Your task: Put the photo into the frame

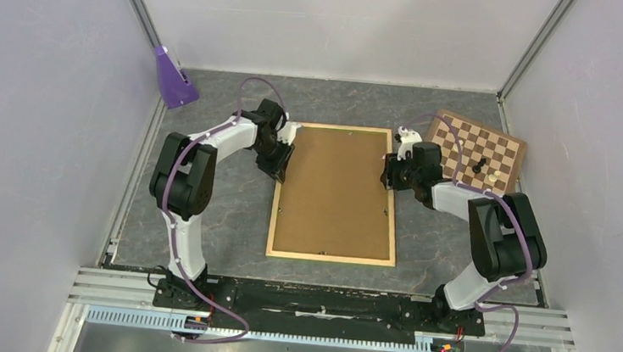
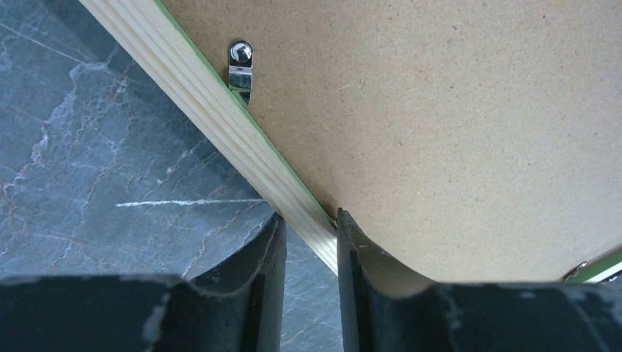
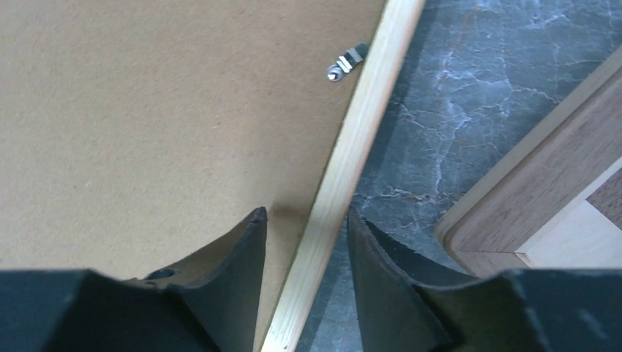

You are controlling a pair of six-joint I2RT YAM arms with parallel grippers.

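Top external: frame (image 1: 331, 257) back-up on worktop (image 1: 236, 220); photo unseen.
Left fingers (image 2: 249, 271): narrow, pinching left rail.
Right fingers (image 3: 235, 264): loosely astride right rail.
Risk: uneven grip may tilt frame, spilling board (image 1: 334, 191).

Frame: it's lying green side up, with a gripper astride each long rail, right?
Not quite: the frame lies with its pale wooden back up, not its green side, and a brown panel fills it, as the top view shows. The left gripper and right gripper do sit astride its long rails.
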